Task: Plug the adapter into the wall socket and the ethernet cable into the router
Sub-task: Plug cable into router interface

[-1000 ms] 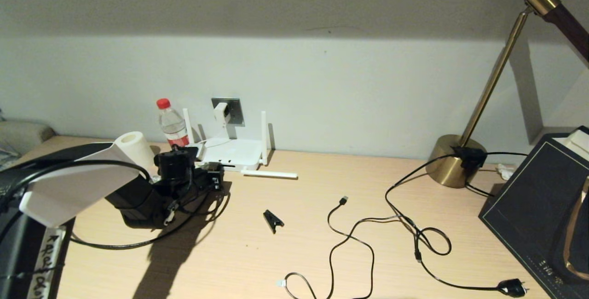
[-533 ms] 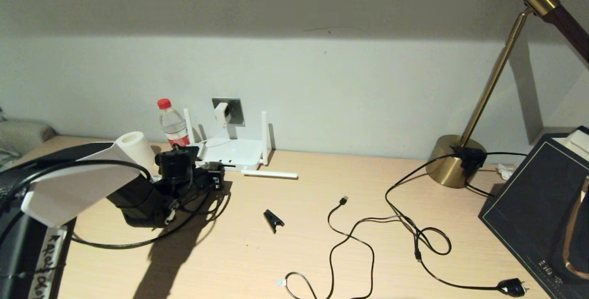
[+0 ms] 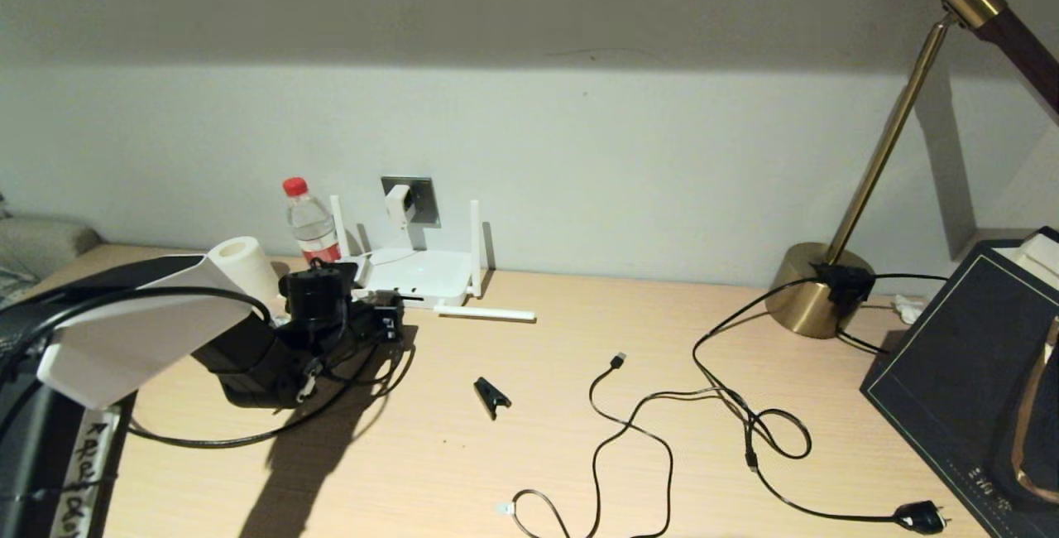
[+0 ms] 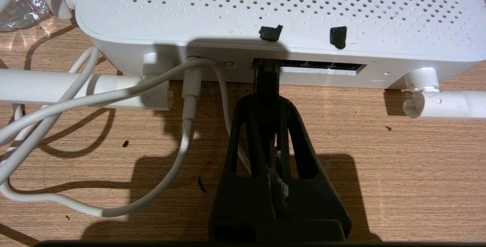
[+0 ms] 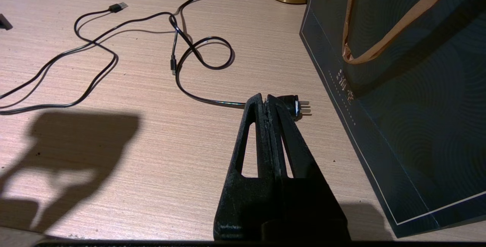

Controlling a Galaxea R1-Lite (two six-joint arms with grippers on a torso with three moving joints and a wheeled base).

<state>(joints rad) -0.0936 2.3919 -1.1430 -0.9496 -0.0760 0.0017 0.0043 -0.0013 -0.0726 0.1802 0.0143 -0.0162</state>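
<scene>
The white router (image 3: 418, 273) lies flat against the wall under the grey wall socket (image 3: 420, 198). The white adapter (image 3: 398, 204) sits in that socket, and its thin white cord (image 4: 188, 98) runs into the router (image 4: 265, 3). My left gripper (image 3: 387, 324) (image 4: 267, 100) is shut on the ethernet cable (image 4: 267, 81). The cable's end is at the leftmost port of the router's dark port row; how deep it sits is hidden. The cable's black loop (image 3: 207, 441) trails over the desk. My right gripper (image 5: 264, 98) hovers shut and empty low over the desk.
A water bottle (image 3: 310, 223) and paper roll (image 3: 240, 265) stand left of the router. Two antennas lie flat. A black clip (image 3: 491, 396), a USB cable (image 3: 616, 362), a chunky black plug (image 5: 294, 104), a brass lamp base (image 3: 819, 290) and a dark bag (image 3: 976, 356) occupy the right.
</scene>
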